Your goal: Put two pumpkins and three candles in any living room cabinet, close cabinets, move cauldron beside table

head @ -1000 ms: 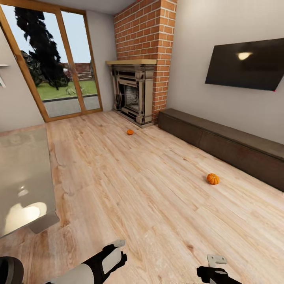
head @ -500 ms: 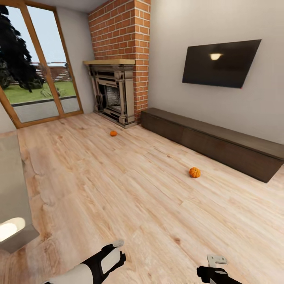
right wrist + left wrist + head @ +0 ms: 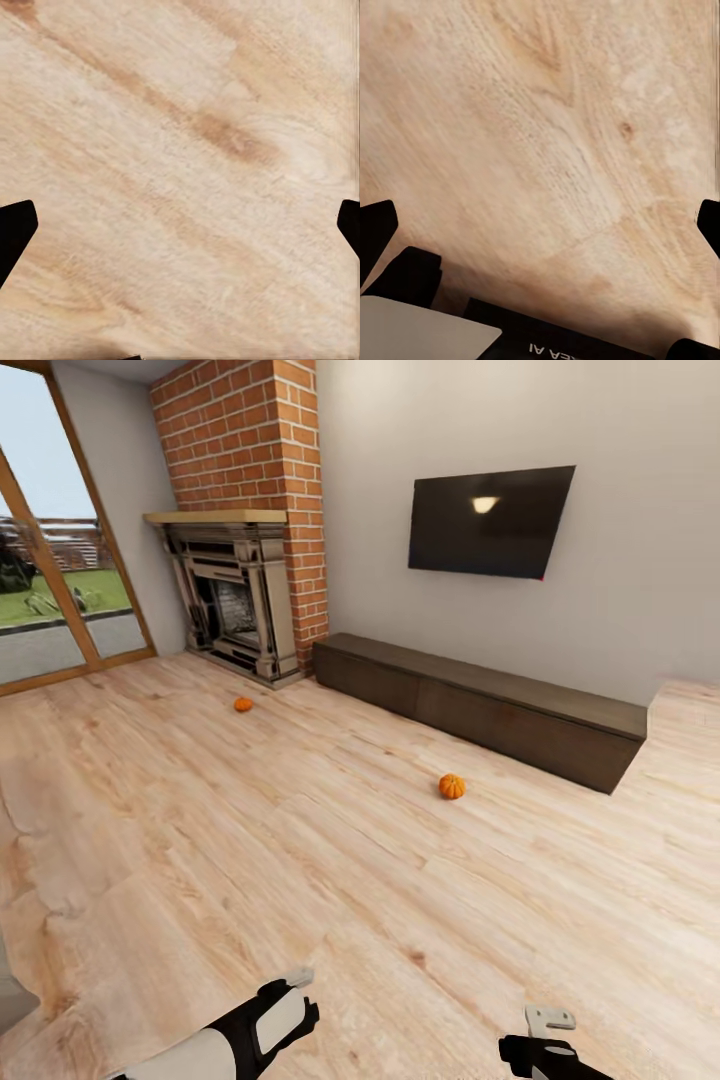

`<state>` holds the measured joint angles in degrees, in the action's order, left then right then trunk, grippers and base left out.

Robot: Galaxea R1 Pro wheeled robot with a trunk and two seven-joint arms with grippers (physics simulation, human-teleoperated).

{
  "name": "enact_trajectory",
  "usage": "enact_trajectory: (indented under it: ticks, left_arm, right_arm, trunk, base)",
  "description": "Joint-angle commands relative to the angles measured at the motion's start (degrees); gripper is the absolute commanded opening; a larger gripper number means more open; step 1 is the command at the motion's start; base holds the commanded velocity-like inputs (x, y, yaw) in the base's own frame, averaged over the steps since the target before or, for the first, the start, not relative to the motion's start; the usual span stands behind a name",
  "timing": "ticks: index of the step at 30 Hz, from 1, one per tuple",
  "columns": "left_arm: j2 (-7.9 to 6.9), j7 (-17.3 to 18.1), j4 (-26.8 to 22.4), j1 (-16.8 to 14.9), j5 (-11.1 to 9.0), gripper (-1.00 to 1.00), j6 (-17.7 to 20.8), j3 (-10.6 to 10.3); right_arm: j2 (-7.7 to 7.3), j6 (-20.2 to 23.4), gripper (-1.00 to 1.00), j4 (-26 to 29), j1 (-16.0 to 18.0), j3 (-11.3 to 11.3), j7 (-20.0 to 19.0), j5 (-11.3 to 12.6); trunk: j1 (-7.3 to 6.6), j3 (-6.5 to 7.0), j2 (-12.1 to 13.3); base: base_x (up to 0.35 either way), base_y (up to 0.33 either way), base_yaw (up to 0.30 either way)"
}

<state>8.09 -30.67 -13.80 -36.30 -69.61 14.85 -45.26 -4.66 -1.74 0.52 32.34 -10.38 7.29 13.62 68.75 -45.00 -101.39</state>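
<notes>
Both small orange ribbed pumpkins (image 3: 452, 786) (image 3: 243, 704) sit on your plank floor (image 3: 300, 840), outside the long dark-brown cabinet (image 3: 480, 705), whose fronts look shut; left gripper (image 3: 540, 217) and right gripper (image 3: 180, 217) spread wide, empty.

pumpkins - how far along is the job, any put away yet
Nothing looks done yet. Both pumpkins lie on the wooden floor: the near pumpkin in front of the cabinet, the far pumpkin by the fireplace. The cabinet's fronts look closed. Nothing is in hand: the left gripper and right gripper are open over bare floor. Left: stow both pumpkins and the candles, place the cauldron.
</notes>
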Motion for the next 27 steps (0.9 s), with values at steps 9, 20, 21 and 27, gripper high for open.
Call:
enact_trajectory:
  ticks: [9,20,21,27]
  left_arm:
    - [0.0,0.01,0.0,0.0,0.0,1.0,0.0,0.0]
    - [-0.05,0.04,-0.03,0.0,0.0,1.0,0.0,0.0]
    - [-0.06,0.04,-0.02,0.0,0.0,1.0,0.0,0.0]
    - [-0.09,0.05,0.0,0.0,0.0,1.0,0.0,0.0]
  right_arm:
    - [0.0,-0.02,1.0,0.0,0.0,0.0,0.0,0.0]
    - [0.0,0.0,1.0,-0.02,0.0,0.0,0.0,0.0]
    - [0.0,-0.01,1.0,-0.03,0.0,0.0,0.0,0.0]
    - [0.0,-0.01,1.0,-0.02,0.0,0.0,0.0,0.0]
  trunk:
    - [0.0,0.0,0.0]
    - [0.0,0.0,0.0]
    - [0.0,0.0,0.0]
    - [0.0,0.0,0.0]
  base:
    - [0.0,0.0,-0.294]
    - [0.0,0.0,-0.294]
    - [0.0,0.0,-0.295]
    - [0.0,0.0,-0.295]
